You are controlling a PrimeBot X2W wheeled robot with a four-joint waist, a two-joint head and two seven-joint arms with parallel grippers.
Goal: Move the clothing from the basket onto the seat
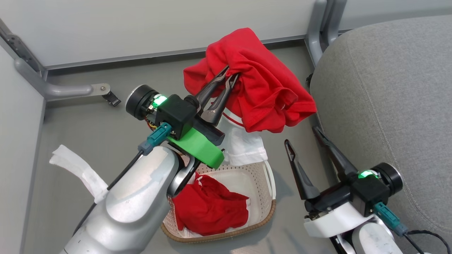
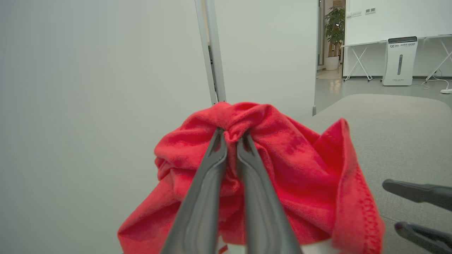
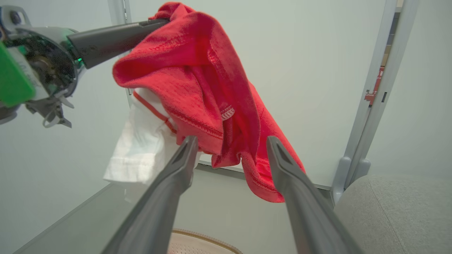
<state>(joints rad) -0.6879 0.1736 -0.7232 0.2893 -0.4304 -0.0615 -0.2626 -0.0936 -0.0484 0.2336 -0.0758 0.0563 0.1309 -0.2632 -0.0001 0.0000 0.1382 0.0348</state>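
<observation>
My left gripper (image 1: 229, 72) is shut on a bright red shirt (image 1: 254, 81) with a white part hanging below it, lifted high above the basket (image 1: 263, 215). In the left wrist view the two fingers pinch the bunched red shirt (image 2: 275, 169) at its top. Another red shirt (image 1: 210, 208) lies inside the cream basket on the floor. The grey seat (image 1: 385, 95) is to the right. My right gripper (image 1: 302, 135) stands open between basket and seat, its fingers apart below the hanging shirt (image 3: 212, 98) in the right wrist view, touching nothing.
White partition walls and a grey metal frame leg (image 1: 60, 90) close the back and left. A white strip (image 1: 79, 167) hangs from my left arm. More frame posts (image 1: 319, 28) stand beside the seat's far corner.
</observation>
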